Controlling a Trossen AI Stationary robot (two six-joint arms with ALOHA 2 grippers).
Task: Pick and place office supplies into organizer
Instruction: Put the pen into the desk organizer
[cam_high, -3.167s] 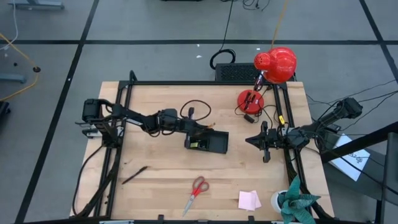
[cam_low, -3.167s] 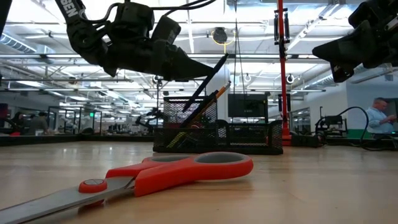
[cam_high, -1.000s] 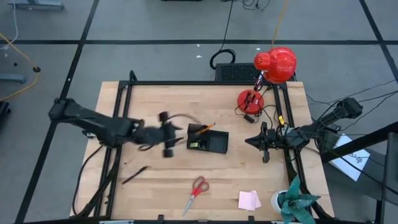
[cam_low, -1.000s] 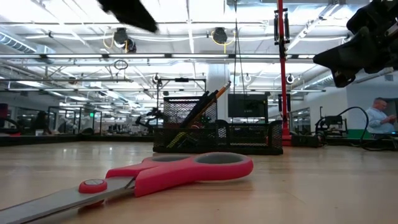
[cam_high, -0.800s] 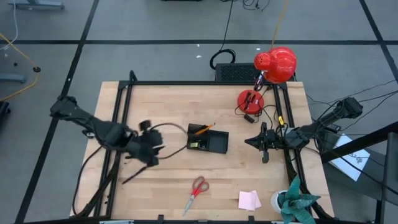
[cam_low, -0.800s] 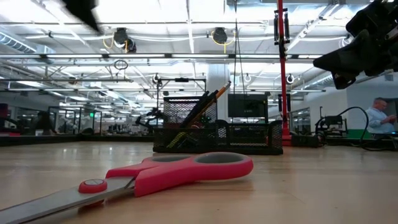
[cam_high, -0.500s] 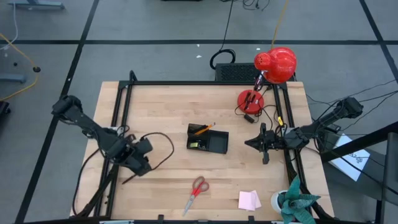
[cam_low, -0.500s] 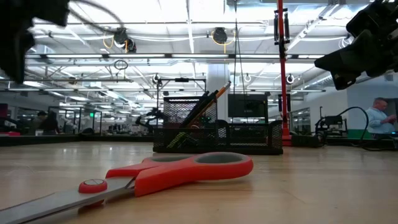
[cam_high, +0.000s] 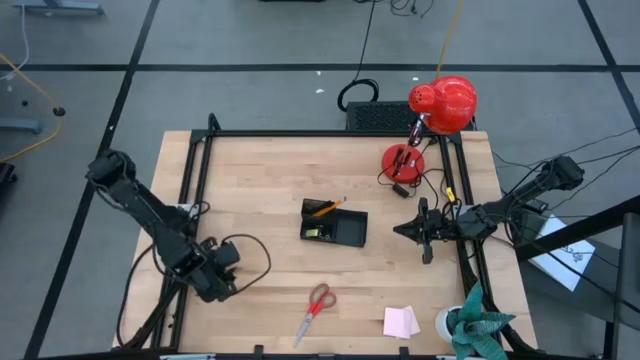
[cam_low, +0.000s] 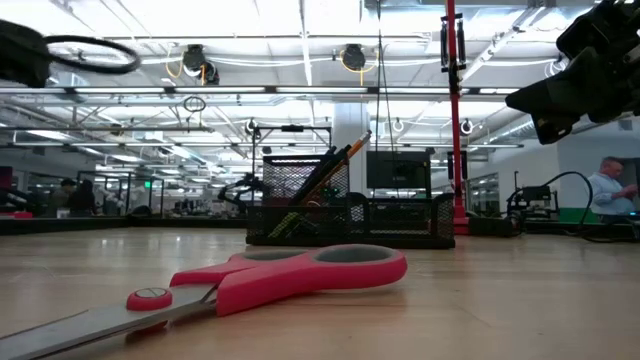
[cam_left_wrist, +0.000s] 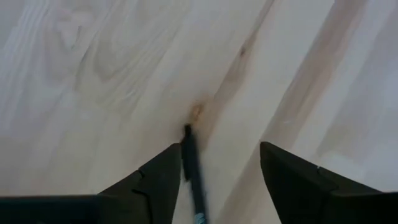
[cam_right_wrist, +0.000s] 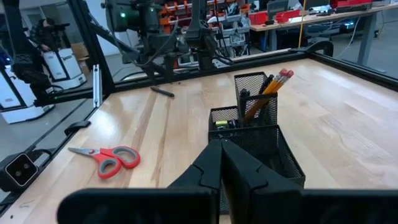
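On the pale wood table (cam_high: 260, 180), the left arm has swung away from the organizer (cam_high: 334, 224) in the middle and now hangs over the near-left corner. A black pen (cam_left_wrist: 193, 174) lies flat there, its long axis running straight out from between the fingers of the left gripper (cam_left_wrist: 217, 174), which has just opened about halfway above it, so a fresh pick looks likely. The right gripper (cam_right_wrist: 222, 163), pressed together, waits at the right edge.
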